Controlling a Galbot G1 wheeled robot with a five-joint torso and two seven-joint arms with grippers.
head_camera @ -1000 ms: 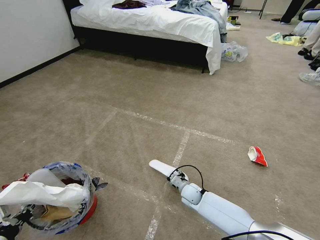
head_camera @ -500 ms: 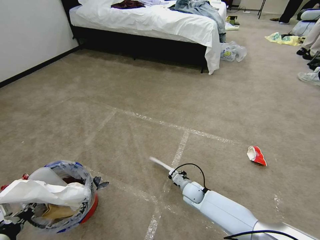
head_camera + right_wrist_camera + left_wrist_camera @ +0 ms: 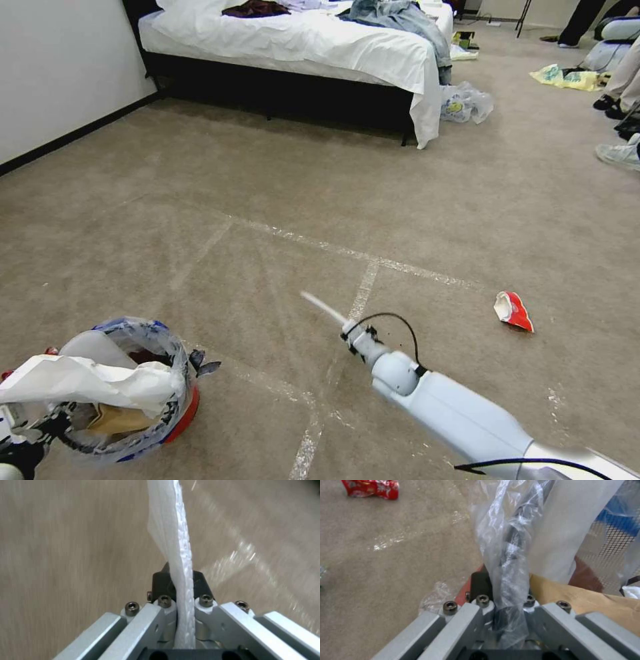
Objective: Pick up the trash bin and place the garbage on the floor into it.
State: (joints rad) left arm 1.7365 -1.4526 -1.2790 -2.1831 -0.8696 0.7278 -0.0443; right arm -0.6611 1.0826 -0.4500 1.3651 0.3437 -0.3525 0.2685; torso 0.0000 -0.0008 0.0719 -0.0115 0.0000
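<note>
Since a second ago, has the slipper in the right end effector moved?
Yes. The slipper swung edge-on and shifted toward the tape line.

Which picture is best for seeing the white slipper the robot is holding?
The right wrist view: the white slipper sits edge-on, pinched in the right gripper. The head view shows it far off as a thin sliver.

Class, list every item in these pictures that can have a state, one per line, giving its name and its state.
Small round red trash bin: upright, lined, nearly full.
Left gripper: shut on the bin's rim and clear liner.
Right gripper: shut on the slipper.
Flat white slipper: held above the carpet, edge-on.
Crushed red-and-white wrapper: lying loose on the beige carpet floor.
Bed: unmade, clothes strewn on top.
</note>
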